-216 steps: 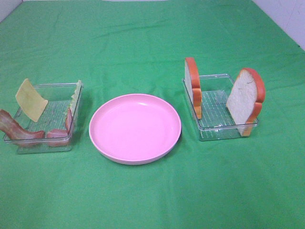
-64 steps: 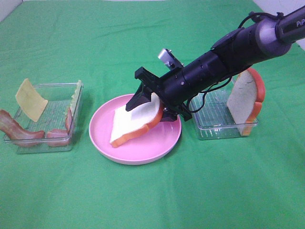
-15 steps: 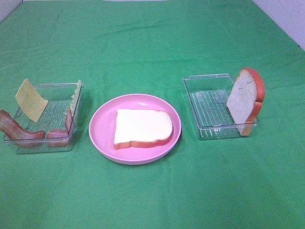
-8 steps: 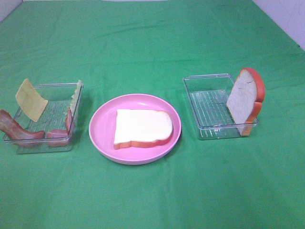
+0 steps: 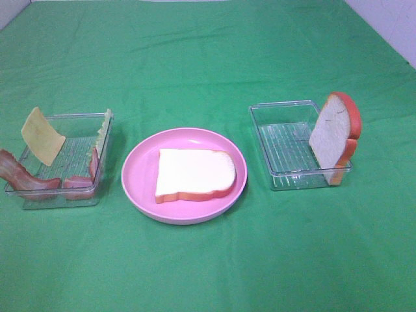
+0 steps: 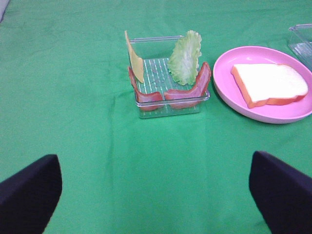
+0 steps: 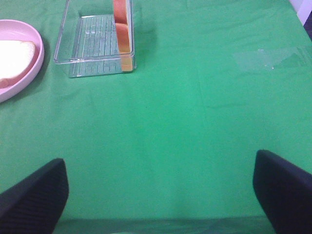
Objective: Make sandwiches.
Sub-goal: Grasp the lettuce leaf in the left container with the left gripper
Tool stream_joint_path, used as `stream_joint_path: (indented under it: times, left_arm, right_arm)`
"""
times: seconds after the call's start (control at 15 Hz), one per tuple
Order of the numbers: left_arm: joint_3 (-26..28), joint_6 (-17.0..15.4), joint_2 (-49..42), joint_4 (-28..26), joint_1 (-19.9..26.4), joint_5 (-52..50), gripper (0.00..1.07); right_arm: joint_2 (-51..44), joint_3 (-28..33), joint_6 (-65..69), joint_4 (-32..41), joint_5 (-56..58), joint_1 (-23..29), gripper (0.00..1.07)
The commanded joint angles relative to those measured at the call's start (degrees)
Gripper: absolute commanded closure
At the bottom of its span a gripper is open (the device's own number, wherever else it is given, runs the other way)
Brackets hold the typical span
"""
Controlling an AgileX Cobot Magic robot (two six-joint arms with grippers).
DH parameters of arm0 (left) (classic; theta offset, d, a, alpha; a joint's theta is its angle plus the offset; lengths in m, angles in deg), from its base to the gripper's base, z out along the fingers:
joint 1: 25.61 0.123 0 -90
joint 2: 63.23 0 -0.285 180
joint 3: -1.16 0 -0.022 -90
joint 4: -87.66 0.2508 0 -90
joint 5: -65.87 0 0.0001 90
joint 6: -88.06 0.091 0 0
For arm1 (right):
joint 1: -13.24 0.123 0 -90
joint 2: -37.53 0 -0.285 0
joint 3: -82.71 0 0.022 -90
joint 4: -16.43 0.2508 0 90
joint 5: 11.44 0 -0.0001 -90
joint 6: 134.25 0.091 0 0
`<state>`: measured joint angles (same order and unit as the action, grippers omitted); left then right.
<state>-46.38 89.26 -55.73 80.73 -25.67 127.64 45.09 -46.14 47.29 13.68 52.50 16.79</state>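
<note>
The left hand (image 6: 156, 192) and right hand (image 7: 159, 192) show only matte black, rounded fingers (image 6: 29, 190) (the right's finely ribbed).

Frame edges crop the left pincer (image 6: 156, 195) to two dark fingers (image 6: 29, 192) and clip the bread tray (image 6: 303, 39) in the left wrist view. The right wrist view cuts the plate (image 7: 39, 51) and upright slice (image 7: 123, 34). Bacon (image 5: 16, 172) meets the high view's left edge.

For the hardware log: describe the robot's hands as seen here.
Only fingertips show. The left hand has two black fingers with rounded ends. The right hand has matching black fingers, their surface finely textured. No cables, markings or arms are in view.
</note>
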Motion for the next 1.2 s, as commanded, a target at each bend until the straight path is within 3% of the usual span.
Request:
stream_joint_path:
  times: [0.07, 0.4, 0.47, 0.6, 0.93, 1.0, 1.07, 1.2]
  left_arm:
    - [-0.2, 0.1, -0.6, -0.3, -0.3, -0.2, 0.09]
    - [0.3, -1.2, 3.2, -0.3, -0.3, 0.7, 0.09]
    - [1.6, -2.4, 6.9, 0.0, -0.3, 2.6, 0.08]
    - [5.8, -8.0, 19.9, 2.8, -0.3, 9.5, 0.04]
    - [20.4, -7.0, 47.0, 4.6, -0.3, 12.6, 0.04]
    - [28.6, -4.0, 58.6, 4.2, -0.3, 13.8, 0.04]
    - [33.2, -2.6, 64.0, 4.2, -0.3, 13.8, 0.04]
    - [41.3, -2.1, 74.6, 3.4, -0.3, 13.8, 0.04]
  right_arm:
    - [-1.6, 0.2, -0.7, -0.1, -0.9, -0.1, 0.09]
    - [-1.6, 0.2, -0.6, -0.1, -0.9, -0.1, 0.09]
    - [-1.6, 0.2, -0.6, -0.1, -0.9, -0.1, 0.09]
    - [-1.6, 0.2, -0.6, -0.1, -0.9, -0.1, 0.09]
    - [-1.6, 0.2, -0.6, -0.1, -0.9, -0.1, 0.09]
    - [-1.6, 0.2, -0.6, -0.1, -0.9, -0.1, 0.09]
    - [-1.6, 0.2, -0.6, -0.1, -0.9, -0.1, 0.09]
    - [-1.6, 0.2, -0.6, -0.1, -0.9, -0.1, 0.09]
